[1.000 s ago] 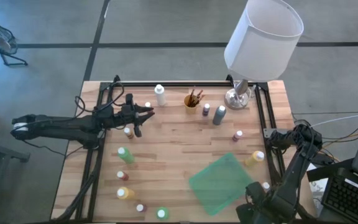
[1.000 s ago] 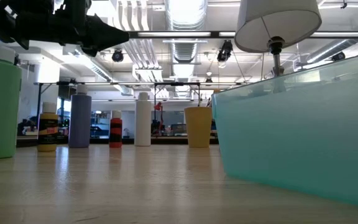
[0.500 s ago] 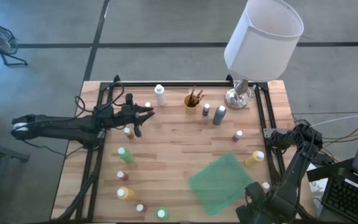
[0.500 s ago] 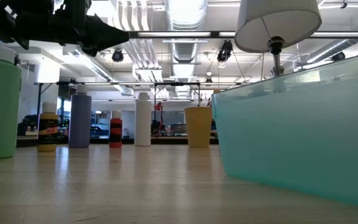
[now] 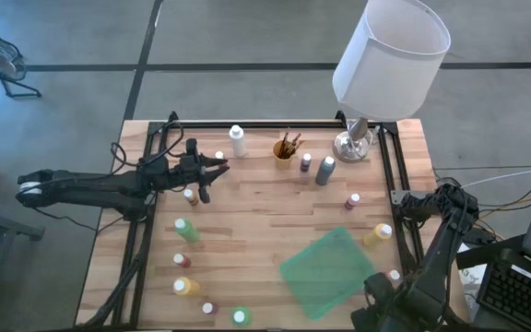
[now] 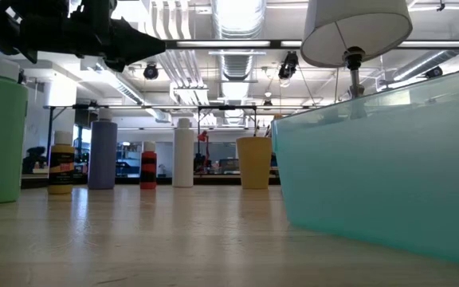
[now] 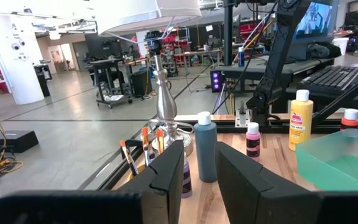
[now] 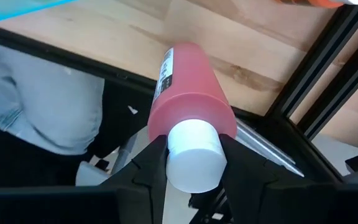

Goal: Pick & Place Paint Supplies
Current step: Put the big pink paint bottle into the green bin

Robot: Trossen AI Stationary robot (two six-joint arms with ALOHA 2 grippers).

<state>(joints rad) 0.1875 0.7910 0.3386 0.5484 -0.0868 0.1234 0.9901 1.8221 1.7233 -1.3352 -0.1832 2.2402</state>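
Right gripper (image 8: 194, 163) is held well up at the near right corner of the table, fingers clamped on the white cap of a pink paint bottle (image 8: 190, 93) that points out over the table's black frame (image 8: 328, 74) and the wood beyond. From above, that arm folds down beside the green tray (image 5: 325, 270), with a white-capped bottle (image 5: 394, 275) just at the tray's right corner.

Left gripper (image 5: 216, 166) hangs above the far left part of the table, its two dark fingers (image 7: 169, 171) a narrow gap apart with nothing between them. A small white-capped bottle (image 5: 191, 195) stands just beneath it on the near side.

Paint supplies are scattered all over the wood. A tall white bottle (image 5: 238, 140) stands at the far edge, next to a yellow cup of brushes (image 5: 285, 148), then a small dark bottle (image 5: 305, 163) and a blue-grey bottle (image 5: 325, 171) close to the lamp (image 5: 390, 55). A little magenta bottle (image 5: 351, 200) and a yellow bottle (image 5: 379, 234) stand on the right side. Down the left run a green bottle (image 5: 185, 230), a small red one (image 5: 181, 261), an orange-yellow one (image 5: 184, 286), then another small one (image 5: 208, 308) and a green one (image 5: 239, 316) at the near edge.
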